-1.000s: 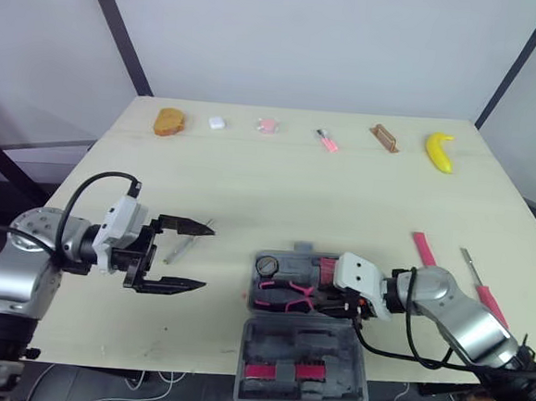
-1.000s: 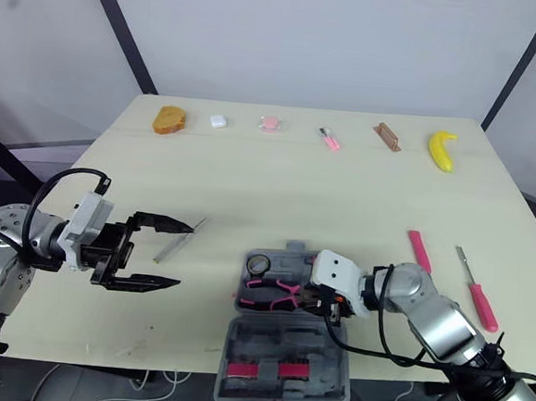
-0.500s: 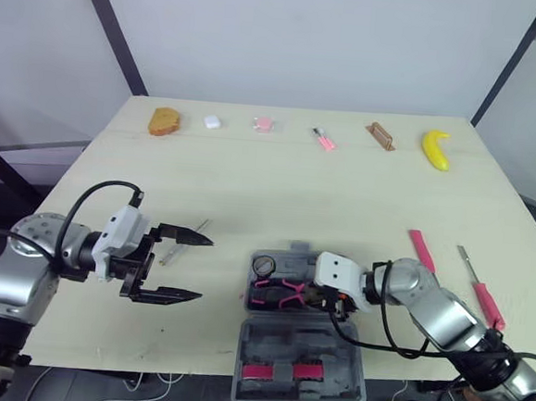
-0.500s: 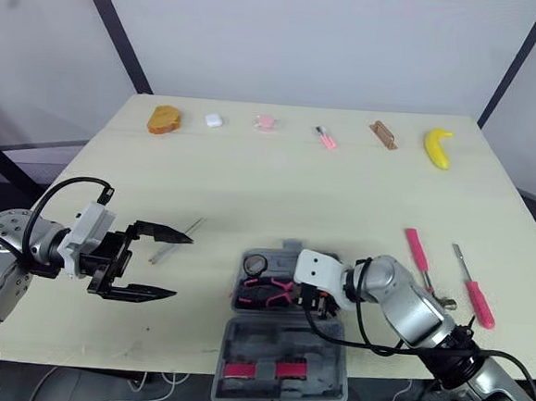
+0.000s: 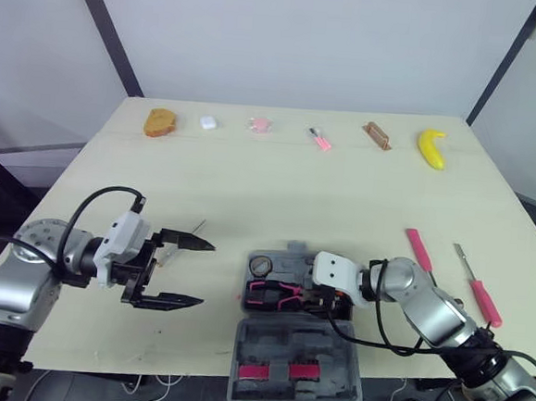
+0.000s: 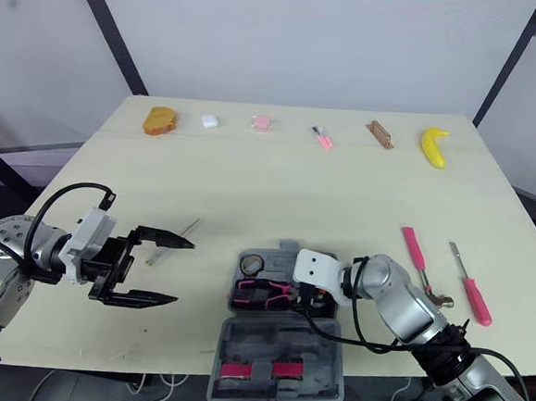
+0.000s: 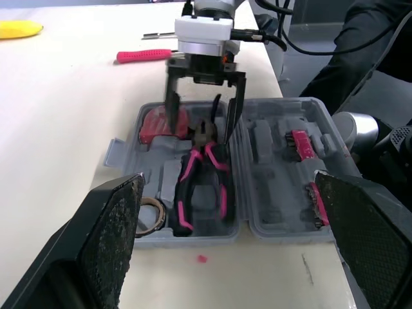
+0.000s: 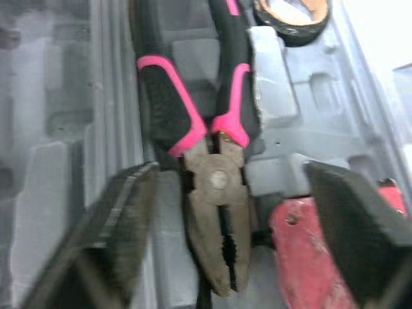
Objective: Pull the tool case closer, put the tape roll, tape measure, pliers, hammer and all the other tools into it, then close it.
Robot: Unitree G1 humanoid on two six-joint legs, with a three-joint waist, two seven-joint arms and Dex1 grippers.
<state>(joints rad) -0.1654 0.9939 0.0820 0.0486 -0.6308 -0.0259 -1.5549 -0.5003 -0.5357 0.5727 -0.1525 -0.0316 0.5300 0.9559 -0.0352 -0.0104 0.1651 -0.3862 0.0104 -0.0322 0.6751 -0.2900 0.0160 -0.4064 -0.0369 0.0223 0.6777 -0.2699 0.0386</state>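
Pliers [image 7: 205, 168] are lying in the open tool case [image 5: 296, 370] at the tabletop's near edge, the right gripper [image 7: 201, 122] hovering over them, jaws spread, gripping nothing. The left gripper [image 5: 205, 273] is waiting, jaws open. Stowing them isn't finished; next calls for closing the right gripper on them again.

My head stereo pair: high up, looking forward and down over whole table [image 5: 251, 181], tool case [image 5: 299, 342] at near edge; both eyes share almost same scene. My left wrist camera: low over tabletop, beside case, facing across open case toward my right gripper [image 7: 201, 132]. My right wrist camera: just above case, very close on pliers [image 8: 212, 154]. All views share case and pliers
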